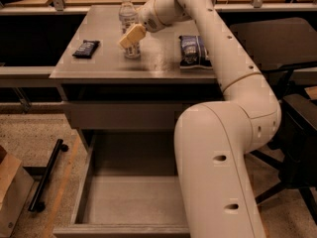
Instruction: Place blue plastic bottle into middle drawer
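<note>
The blue plastic bottle (pixel 127 13), clear with a white cap, stands upright on the grey cabinet top (pixel 104 66) near its back edge. My gripper (pixel 132 36) reaches in from the right and is at the bottle's middle, covering its label; the bottle's base still shows below it on the top. The middle drawer (pixel 84 182) is pulled wide open below, with a bare flat floor and tall side walls. My arm's big white lower link hides the drawer's right part.
A black packet (pixel 85 48) lies left of the bottle and a blue snack bag (pixel 194 51) to its right. A shut drawer front (pixel 119 115) sits above the open one. A black bar (pixel 47 175) and a cardboard box (pixel 10 195) are on the floor at left, a dark chair (pixel 297 113) at right.
</note>
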